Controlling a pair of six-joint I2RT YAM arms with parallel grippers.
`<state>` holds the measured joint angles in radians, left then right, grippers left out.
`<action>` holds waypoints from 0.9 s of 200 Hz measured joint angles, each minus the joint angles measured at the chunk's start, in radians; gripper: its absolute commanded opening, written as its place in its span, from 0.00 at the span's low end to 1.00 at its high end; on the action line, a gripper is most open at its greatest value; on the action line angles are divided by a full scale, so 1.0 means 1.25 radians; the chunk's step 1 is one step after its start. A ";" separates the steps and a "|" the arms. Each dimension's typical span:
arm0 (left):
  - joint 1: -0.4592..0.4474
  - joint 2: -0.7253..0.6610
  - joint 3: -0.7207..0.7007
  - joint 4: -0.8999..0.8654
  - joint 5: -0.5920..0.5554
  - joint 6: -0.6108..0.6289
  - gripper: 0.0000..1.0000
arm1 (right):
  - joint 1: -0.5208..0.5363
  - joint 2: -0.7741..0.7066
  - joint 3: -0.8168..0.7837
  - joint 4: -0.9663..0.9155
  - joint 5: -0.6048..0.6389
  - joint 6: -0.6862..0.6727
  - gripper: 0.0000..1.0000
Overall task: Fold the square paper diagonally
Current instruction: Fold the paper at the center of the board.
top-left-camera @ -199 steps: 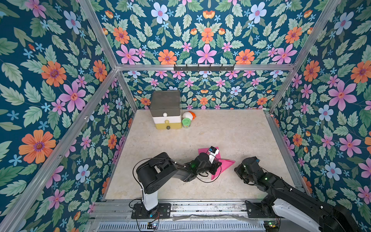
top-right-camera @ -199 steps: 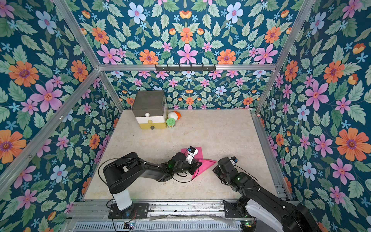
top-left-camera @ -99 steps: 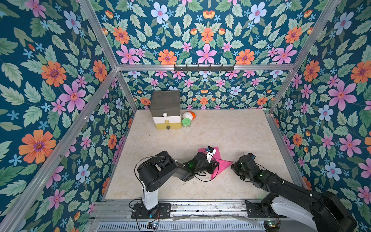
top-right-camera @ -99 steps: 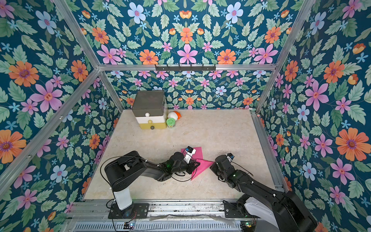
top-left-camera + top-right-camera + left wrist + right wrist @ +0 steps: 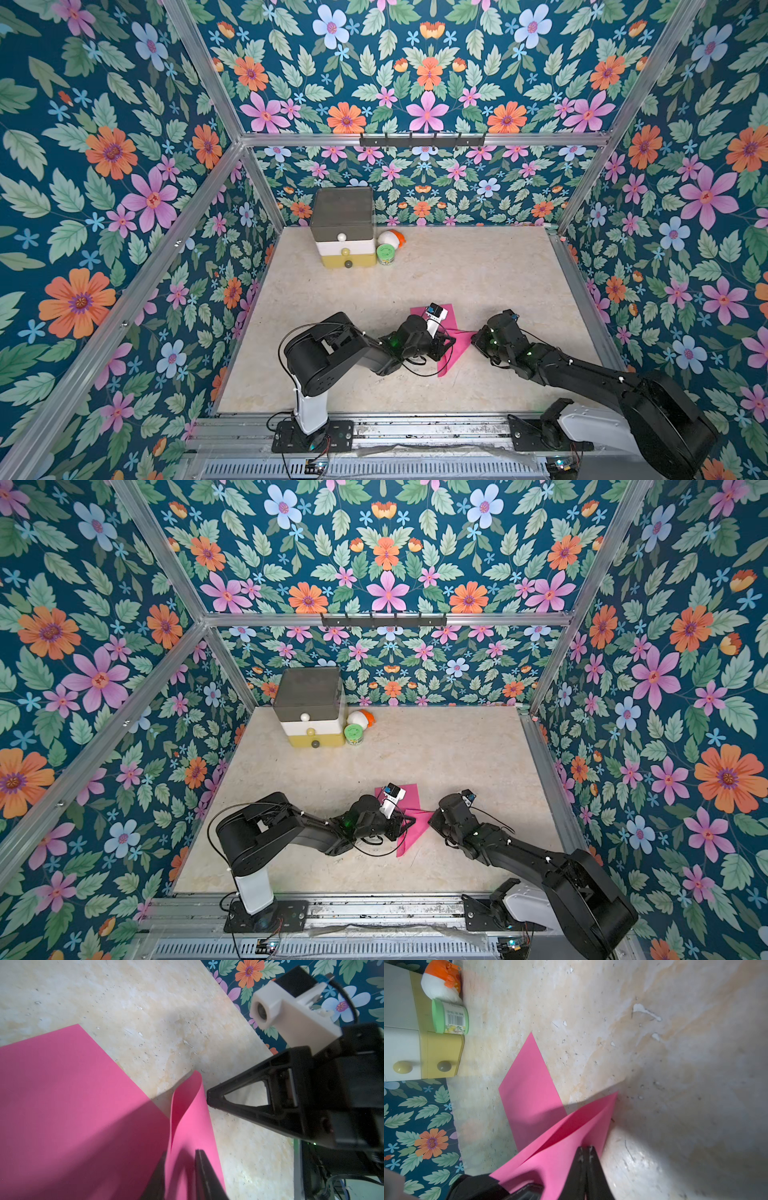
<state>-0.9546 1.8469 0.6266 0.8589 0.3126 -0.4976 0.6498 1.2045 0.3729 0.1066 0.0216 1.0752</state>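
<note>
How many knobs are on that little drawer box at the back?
3. All on the drawer box front: white knob on top, yellow knob in the middle, grey knob lowest. None looks hidden.

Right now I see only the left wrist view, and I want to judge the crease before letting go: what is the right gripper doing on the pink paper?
Observer: In the right wrist view the right gripper is shut, with its tips over the upper layer of the pink paper.
Operator: Is the fold flat there?
Observer: No, a gap shows between the two layers.
Operator: Anything close by?
Observer: Yes, the left gripper. In both top views the drawer box and the green-lidded jar sit far back from the paper.
</note>
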 measured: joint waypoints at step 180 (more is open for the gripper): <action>0.001 -0.004 0.017 -0.002 0.016 0.006 0.28 | 0.009 -0.073 0.004 -0.069 0.002 0.004 0.53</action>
<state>-0.9539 1.8416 0.6479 0.8566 0.3332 -0.4896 0.6609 1.1130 0.3779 0.0204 0.0246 1.0805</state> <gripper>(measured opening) 0.275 0.479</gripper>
